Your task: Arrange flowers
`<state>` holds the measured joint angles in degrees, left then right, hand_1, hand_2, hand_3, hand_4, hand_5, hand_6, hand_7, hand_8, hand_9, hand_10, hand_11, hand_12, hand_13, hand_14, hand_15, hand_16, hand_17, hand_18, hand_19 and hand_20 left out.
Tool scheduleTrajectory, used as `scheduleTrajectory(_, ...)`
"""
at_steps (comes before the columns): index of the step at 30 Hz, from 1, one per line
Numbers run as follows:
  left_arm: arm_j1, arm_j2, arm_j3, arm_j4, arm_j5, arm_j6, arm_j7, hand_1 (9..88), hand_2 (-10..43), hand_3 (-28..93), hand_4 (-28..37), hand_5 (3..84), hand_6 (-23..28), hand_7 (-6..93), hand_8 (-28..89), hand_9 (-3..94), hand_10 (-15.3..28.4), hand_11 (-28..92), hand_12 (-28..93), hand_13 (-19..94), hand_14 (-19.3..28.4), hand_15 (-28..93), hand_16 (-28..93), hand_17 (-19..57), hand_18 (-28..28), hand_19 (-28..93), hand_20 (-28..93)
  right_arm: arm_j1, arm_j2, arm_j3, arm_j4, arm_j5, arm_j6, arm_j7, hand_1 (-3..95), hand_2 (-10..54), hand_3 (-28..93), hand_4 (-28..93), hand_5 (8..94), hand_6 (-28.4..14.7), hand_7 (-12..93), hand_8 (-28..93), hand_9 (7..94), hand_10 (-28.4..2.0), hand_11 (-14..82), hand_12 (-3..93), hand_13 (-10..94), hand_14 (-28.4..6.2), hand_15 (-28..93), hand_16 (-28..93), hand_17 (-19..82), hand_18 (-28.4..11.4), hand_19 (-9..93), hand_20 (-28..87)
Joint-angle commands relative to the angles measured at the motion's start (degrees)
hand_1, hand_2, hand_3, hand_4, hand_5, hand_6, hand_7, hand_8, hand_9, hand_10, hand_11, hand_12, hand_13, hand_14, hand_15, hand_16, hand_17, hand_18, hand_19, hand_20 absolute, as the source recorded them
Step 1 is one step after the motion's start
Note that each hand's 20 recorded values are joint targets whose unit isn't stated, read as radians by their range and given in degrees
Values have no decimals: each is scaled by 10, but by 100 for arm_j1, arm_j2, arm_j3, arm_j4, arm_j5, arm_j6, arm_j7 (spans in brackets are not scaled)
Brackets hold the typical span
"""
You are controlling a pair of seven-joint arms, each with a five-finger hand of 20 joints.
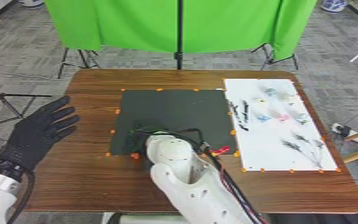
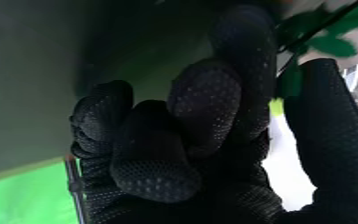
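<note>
Head view: brown wooden table [image 1: 85, 192], two mats laid on it, a dark mat [image 1: 177, 107] at the middle and a white mat [image 1: 257, 159] on the robot's right. Orange markers sit along the edges of both.

Left hand [image 1: 39, 132]: beside the table's left edge, palm flat, fingers straight and slightly spread, holding nothing.

Right hand [image 1: 143, 137]: over the near part of the dark mat, its white arm [image 1: 186, 175] coming in from the near side of the table. Right wrist view gives the grip: several fingers curled in, one long finger extended opposite the thumb, a leafy stem [image 2: 334, 46] caught between that finger and the thumb. Green leaves spread just beyond the thumb tip.

A small red piece [image 1: 220, 150] shows near the dark mat's right edge, by the black cables along the arm; what it belongs to, cannot tell.

White mat holds the other flower material. Dark thin stems [image 1: 240, 112] lie along its left side. A pale blue flower [image 1: 263, 118] and a pink flower [image 1: 284, 117] lie side by side near mid-mat, other pale blooms farther off. Feathery grey sprigs [image 1: 294, 145] lie on the nearer part. Behind the table, green cloth [image 1: 131, 27] hangs on a stand.
</note>
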<state>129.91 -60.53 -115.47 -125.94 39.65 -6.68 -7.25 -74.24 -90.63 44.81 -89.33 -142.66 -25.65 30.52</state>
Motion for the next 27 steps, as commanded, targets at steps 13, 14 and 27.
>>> scheduleTrajectory(13, 717, -633, -332, -223, 121, 44, 540, 240, -43, 692, -283, 266, 20, 207, -117, 223, 104, 221, 161, 164, 130, 333, -10, -115, 188, 402, 78, -478, 3802, 3249, -2168, 1571, 212, 494, 133, 22, 753, -244, 741, -24, 452, -153, 832, -129, 422, 310, 730, -102, 766, 285, 311, -200, 870, 205)
scheduleTrajectory(14, 719, -635, -357, -217, 147, -5, 520, 240, -43, 693, -283, 266, 21, 206, -117, 223, 104, 221, 161, 164, 130, 333, -10, -115, 188, 402, 78, -548, 4068, 3373, -2165, 1721, 29, 668, 133, 17, 751, -245, 737, -26, 445, -154, 824, -130, 423, 309, 722, -103, 765, 283, 309, -200, 867, 209)
scheduleTrajectory(27, 722, -602, -354, -195, 163, -38, 506, 237, -45, 691, -283, 262, 17, 204, -115, 223, 104, 217, 160, 165, 130, 330, -7, -116, 187, 398, 79, -2915, 5031, 5234, -2588, 1898, -1440, 1213, 118, -72, 753, -282, 561, -56, 472, -173, 643, -144, 465, 292, 585, -122, 739, 236, 264, -201, 810, 256)
